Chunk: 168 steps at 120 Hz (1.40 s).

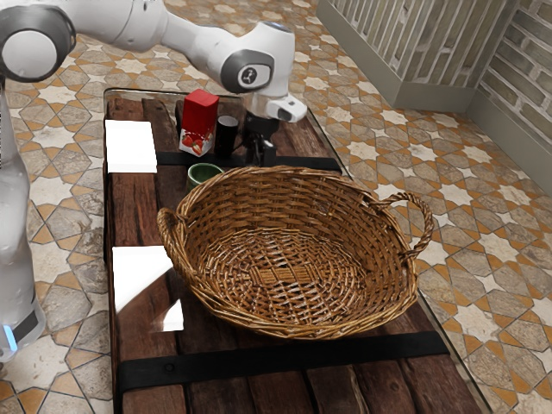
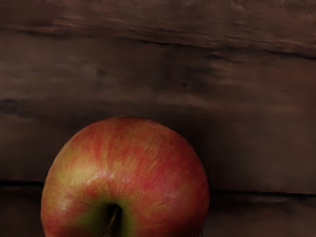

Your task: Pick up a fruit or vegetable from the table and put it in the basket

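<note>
My black gripper [image 1: 260,148] is low over the far part of the table in the exterior view, just behind the basket's far rim, with its lower end partly hidden. A red and yellow apple [image 2: 133,173] lies close under my hand in the wrist view, stem side facing the camera, on dark wooden planks. The large brown wicker basket [image 1: 289,326] stands upright, and its woven inside holds no fruit.
Beside the gripper, toward the exterior view's left, stand a dark cylinder [image 1: 226,136] and a red carton [image 1: 199,121]. A green cup [image 1: 205,173] is by the basket's far rim. The basket's looped handle [image 1: 426,226] sticks up at the exterior view's right.
</note>
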Each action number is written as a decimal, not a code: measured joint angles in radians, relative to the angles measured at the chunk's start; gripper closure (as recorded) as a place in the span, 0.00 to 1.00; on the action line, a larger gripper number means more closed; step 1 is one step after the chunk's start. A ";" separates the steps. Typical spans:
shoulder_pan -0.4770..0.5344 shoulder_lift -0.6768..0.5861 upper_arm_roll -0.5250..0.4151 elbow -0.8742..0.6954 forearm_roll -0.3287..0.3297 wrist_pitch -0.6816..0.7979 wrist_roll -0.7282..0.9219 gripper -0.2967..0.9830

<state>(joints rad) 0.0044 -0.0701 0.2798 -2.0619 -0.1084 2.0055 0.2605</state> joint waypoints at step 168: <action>-0.005 0.000 -0.668 0.288 0.082 -0.358 -0.123 0.30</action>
<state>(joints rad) -0.0011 -0.0698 -0.3886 -1.7738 -0.0263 1.6479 0.1379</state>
